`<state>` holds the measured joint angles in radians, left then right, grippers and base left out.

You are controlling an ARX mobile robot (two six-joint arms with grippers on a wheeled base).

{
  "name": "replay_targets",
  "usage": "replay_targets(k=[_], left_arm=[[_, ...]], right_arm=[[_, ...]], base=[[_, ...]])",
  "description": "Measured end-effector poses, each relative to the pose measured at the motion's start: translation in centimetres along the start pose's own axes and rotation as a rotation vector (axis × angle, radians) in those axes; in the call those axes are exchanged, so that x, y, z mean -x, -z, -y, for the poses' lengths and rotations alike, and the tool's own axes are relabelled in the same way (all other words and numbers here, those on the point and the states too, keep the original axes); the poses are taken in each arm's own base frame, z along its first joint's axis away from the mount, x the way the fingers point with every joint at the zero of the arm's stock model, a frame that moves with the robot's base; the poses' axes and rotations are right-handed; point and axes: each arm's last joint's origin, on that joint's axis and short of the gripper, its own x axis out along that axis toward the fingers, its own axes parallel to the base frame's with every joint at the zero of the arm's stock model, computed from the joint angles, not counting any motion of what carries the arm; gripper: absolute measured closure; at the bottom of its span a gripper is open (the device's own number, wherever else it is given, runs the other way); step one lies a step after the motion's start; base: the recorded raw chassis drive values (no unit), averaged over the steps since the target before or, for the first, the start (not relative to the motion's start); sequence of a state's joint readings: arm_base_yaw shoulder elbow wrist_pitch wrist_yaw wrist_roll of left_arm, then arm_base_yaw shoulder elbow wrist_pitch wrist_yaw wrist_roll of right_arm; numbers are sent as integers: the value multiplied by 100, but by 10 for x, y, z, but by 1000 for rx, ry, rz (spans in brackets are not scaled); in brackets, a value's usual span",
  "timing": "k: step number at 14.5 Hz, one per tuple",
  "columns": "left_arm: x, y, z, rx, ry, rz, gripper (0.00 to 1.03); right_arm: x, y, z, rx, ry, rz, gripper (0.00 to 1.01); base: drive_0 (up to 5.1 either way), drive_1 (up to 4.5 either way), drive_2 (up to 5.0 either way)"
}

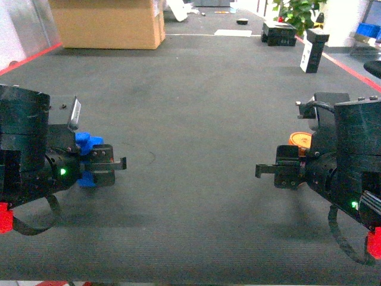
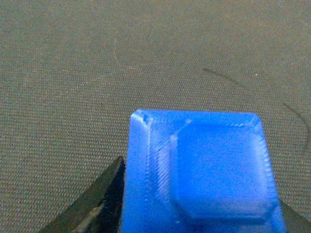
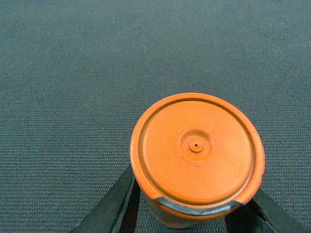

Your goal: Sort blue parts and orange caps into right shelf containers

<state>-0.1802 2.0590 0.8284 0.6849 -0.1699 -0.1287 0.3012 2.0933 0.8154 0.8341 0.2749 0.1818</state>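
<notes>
A blue part [image 2: 199,170], a blocky printed piece with a raised square face, sits between the fingers of my left gripper [image 2: 194,221], which is closing on it above the grey carpet. In the head view the blue part [image 1: 86,146] shows at the left gripper [image 1: 116,164]. My right gripper [image 3: 189,216] is closing on a round orange cap [image 3: 197,155], its black fingers [image 3: 114,204] at both sides. The orange cap [image 1: 300,141] also peeks out behind the right gripper [image 1: 265,171]. Blue right shelf containers [image 1: 366,30] show partly at the far right edge.
A large cardboard box [image 1: 110,24] stands at the back left. Black cases [image 1: 278,33], a white and black box [image 1: 312,50] and a green plant [image 1: 297,12] stand at the back right. Red lines [image 1: 351,68] border the grey carpet [image 1: 190,107].
</notes>
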Motion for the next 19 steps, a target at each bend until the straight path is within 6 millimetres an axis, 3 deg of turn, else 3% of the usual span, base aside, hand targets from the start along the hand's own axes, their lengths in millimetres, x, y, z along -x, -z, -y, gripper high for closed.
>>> replay_targets(k=[2,4,6,8,9,10,11,12,14,16,19], left_arm=[[1,0,0,6,1,21,59],[10,2,-4,11,-2,40,59],[34,-11,-8,13,-40,150,59],[73,-41,-10,0,-110,362,59],[105,-53,-8,9,-133,471,59],[133,-49,-6,12,-138,509,59],[185,-35,-6,1,-176,555,59],[205,-36,-10,8,-201,598,59],[237,-42,-13,21,-238,687,59],[260,-45,-9,26,-218,742,59],[275,-44,0,13,-167,763,59]], right_arm=[[0,0,0,1,0,-4,59],[7,-3,2,-6,1,21,59],[27,-18,5,-23,12,99,59],[61,-42,11,-31,20,211,59],[85,-52,17,-38,44,273,59],[112,-57,23,-36,73,322,59],[176,-74,25,-29,88,456,60],[201,-81,26,-41,89,518,60],[242,-85,29,-64,103,608,60],[269,-86,34,-73,116,665,60],[286,-84,37,-67,105,685,60]], base=[[0,0,0],[0,0,0],[0,0,0],[0,0,0],[0,0,0],[0,0,0],[0,0,0],[0,0,0],[0,0,0],[0,0,0],[0,0,0]])
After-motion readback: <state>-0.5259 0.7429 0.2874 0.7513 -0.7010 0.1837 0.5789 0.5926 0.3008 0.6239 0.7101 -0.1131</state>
